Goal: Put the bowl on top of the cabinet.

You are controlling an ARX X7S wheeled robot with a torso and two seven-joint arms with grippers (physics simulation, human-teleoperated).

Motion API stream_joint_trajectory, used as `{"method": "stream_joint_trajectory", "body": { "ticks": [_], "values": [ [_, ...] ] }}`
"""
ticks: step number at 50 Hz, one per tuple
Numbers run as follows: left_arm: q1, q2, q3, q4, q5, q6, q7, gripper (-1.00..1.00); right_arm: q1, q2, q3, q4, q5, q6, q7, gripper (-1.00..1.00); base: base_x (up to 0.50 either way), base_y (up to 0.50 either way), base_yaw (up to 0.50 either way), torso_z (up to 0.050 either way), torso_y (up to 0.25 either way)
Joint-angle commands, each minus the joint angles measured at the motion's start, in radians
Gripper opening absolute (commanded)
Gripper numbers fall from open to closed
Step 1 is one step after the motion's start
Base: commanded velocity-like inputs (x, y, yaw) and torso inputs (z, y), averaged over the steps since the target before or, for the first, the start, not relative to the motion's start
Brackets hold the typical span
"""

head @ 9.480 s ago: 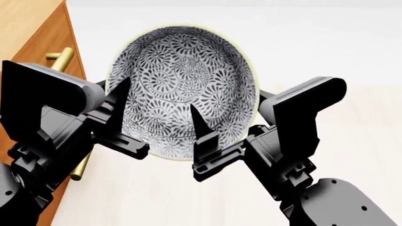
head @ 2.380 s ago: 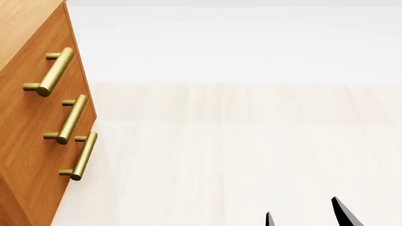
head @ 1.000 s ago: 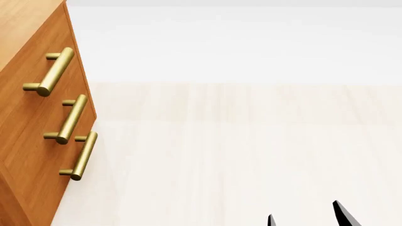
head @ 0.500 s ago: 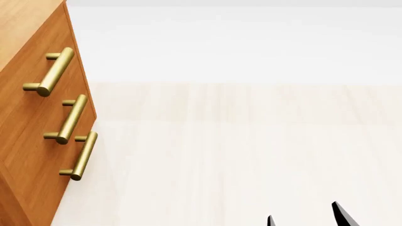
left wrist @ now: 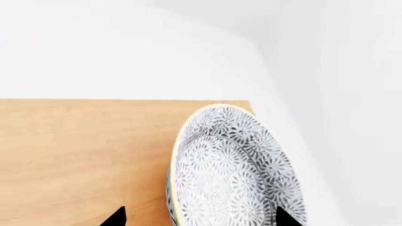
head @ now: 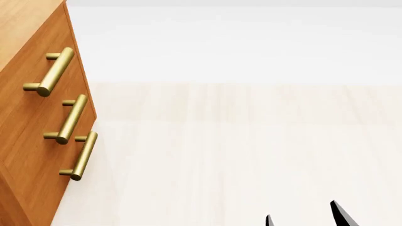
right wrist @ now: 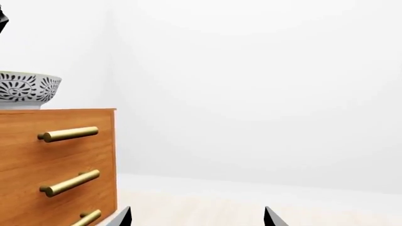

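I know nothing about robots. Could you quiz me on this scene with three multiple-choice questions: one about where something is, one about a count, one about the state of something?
1. Where is the bowl?
A. On the floor
B. On top of the cabinet, near a corner
C. Inside an open drawer

2. How many brass bar handles show on the cabinet front in the head view?
A. One
B. Three
C. Five

3. What state is the right pincer in?
A. Open and empty
B. Shut on the bowl
C. Shut on a handle

Answers:
1. B: the right wrist view shows the bowl standing upright on the cabinet's top, and the left wrist view shows it by the top's corner.
2. B: three handles sit one below another on the front.
3. A: its two dark fingertips stand wide apart with nothing between them, away from the cabinet.
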Motion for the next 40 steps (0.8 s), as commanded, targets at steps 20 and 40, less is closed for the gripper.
{"method": "stream_joint_trajectory", "body": {
  "ticks": [20,40],
  "values": [
    [-0.051,0.15,0.212,0.497,-0.012,-0.343,0.015,1.0,-0.011,-0.008,0.004,0.004,-0.006,-0.019,-0.007,1.0,0.0,0.0,0.0,0.0,0.0],
    [-0.013,0.188,0.398,0.721,-0.115,-0.494,0.041,1.0,-0.002,-0.02,-0.004,0.02,0.0,-0.022,-0.023,1.0,0.0,0.0,0.0,0.0,0.0]
  ]
}}
